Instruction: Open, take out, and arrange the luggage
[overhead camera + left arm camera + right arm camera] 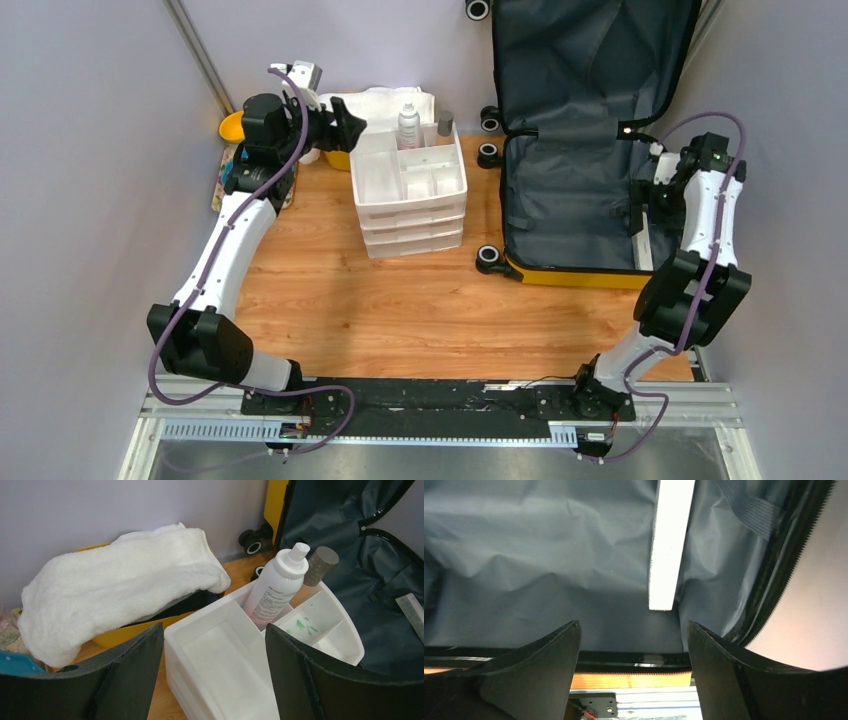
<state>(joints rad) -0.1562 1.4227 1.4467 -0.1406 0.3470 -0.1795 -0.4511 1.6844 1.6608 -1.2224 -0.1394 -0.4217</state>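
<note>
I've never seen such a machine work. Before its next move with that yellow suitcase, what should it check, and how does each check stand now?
1. Luggage open: ok, lid raised, grey lining exposed.
2. Right end effector ready to grasp: ok, jaws apart, nothing between them.
3. Something left to take out: ok, a white strip lies on the lining ahead of it.
4. What that strip is: cannot tell.
5. Left end effector free: ok, open above the organiser, holding nothing.
6. Room in the organiser: ok, spray bottle at the back, large front compartment looks bare.
</note>
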